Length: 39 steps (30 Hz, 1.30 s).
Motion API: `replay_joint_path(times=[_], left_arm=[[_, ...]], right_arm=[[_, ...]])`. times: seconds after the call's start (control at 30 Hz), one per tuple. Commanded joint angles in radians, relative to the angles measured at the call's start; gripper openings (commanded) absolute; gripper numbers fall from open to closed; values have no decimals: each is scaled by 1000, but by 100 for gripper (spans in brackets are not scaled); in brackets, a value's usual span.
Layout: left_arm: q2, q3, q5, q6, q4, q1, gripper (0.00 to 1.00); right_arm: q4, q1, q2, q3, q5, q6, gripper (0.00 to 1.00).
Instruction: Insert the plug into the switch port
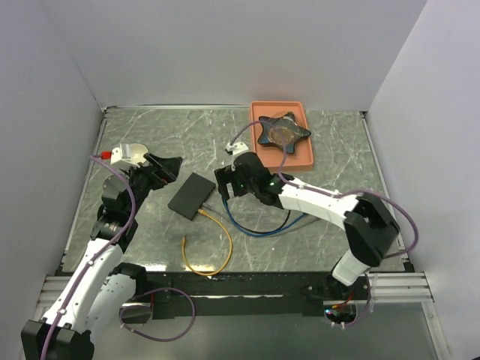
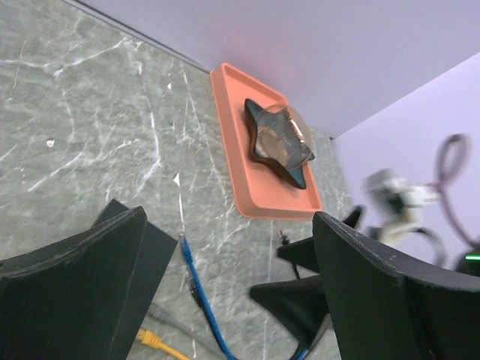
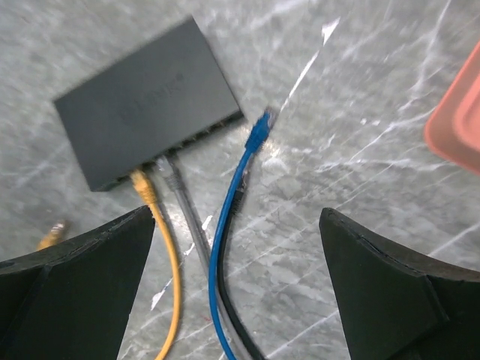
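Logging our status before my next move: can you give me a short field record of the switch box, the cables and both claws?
switch box: flat on the table, port row toward the right wrist camera
yellow cable: plugged into the switch box
grey cable: appears plugged in beside the yellow one
blue plug: loose on the table near the box's corner, not inserted
left claw: open, empty
right claw: open, empty
tray: holds a star-shaped object
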Motion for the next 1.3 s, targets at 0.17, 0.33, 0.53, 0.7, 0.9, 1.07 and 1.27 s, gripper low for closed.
replay_joint_path(times=[0.17,0.33,0.53,0.7,0.9,1.07,1.27], left_arm=[[59,50,55,-24,59,2,99],[100,46,69,-44,81,4,99],[143,62,103,-61,88,4,100],[148,62,110,-69,88,4,100],[131,56,97,-66,82,4,99],[125,60,86,-55,59,2,99],[114,57,67,-49,50,4,99]], right_arm=[[-45,-5,165,126,44,31,96],[-28,-3,207,129,33,39,92],[-43,-2,286,182,21,57,87],[-49,-2,362,245,19,51,77],[-79,-2,435,303,40,57,64],[-118,-2,495,356,52,62,50],[-103,-2,497,350,38,62,8]])
